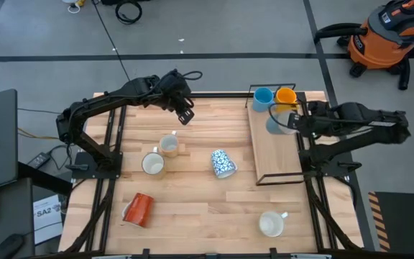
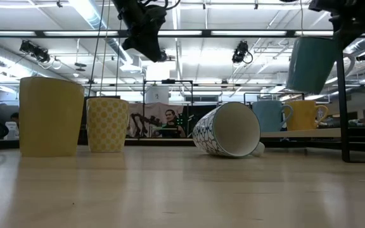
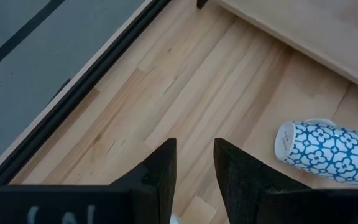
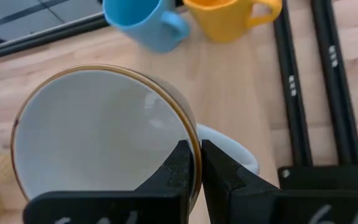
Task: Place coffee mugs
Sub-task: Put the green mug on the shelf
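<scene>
My right gripper (image 4: 199, 163) is shut on a pale grey-blue mug (image 1: 275, 122), holding it in the air over the far end of a raised wooden shelf (image 1: 277, 155). A light blue mug (image 1: 263, 97) and an orange-yellow mug (image 1: 286, 96) stand on that shelf's far end. On the table, a blue-and-white patterned mug (image 1: 223, 162) and a red-orange mug (image 1: 139, 208) lie on their sides. Two cream mugs (image 1: 169, 144) (image 1: 152, 163) and a white mug (image 1: 272, 224) stand upright. My left gripper (image 1: 186, 115) hangs open above the table's far left part, touching nothing. My right gripper pinches the mug's wall at the rim (image 4: 191, 134), one finger inside the cup and one outside, right beside the handle (image 4: 229, 146). The fingers slant down from the table's right side. The mug (image 2: 312, 63) hangs lifted clear of the shelf, mouth up and slightly tilted.
A black metal frame (image 1: 302, 170) rims the shelf, with a post (image 2: 343, 95) at its corner. Bare tabletop lies between the patterned mug and the near edge (image 1: 207, 248). A vacuum cleaner (image 1: 383, 39) stands on the floor beyond the table's far right.
</scene>
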Motion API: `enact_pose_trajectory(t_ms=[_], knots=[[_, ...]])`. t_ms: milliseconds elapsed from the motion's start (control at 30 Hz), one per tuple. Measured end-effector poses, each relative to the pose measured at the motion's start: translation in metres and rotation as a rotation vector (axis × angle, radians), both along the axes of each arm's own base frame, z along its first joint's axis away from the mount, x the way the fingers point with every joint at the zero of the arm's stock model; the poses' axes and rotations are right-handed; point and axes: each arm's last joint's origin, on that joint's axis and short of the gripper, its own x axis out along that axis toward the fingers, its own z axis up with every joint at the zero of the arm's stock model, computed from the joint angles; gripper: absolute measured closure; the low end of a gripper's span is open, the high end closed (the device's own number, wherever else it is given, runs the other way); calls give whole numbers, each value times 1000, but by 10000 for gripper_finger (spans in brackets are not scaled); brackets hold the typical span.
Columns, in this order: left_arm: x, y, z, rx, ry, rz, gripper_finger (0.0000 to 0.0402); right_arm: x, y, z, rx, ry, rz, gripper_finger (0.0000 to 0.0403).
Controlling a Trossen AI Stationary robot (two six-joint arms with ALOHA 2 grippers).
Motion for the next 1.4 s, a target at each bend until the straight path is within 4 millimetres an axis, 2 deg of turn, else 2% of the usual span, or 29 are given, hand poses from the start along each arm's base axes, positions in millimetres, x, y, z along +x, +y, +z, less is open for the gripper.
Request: enact_pose_trajectory(t_ms=[333, 600, 967, 1400], knots=[[1, 0, 1, 4, -10, 0, 288, 13, -25, -6, -5, 130, -173, 375], [1, 0, 1, 5, -10, -1, 288, 16, -55, -13, 98, 242, -253, 374], [1, 0, 1, 9, -7, -7, 288, 24, -92, -21, 193, 225, -255, 374], [0, 0, 0, 3, 6, -7, 288, 30, -119, -39, 316, 314, -268, 374]])
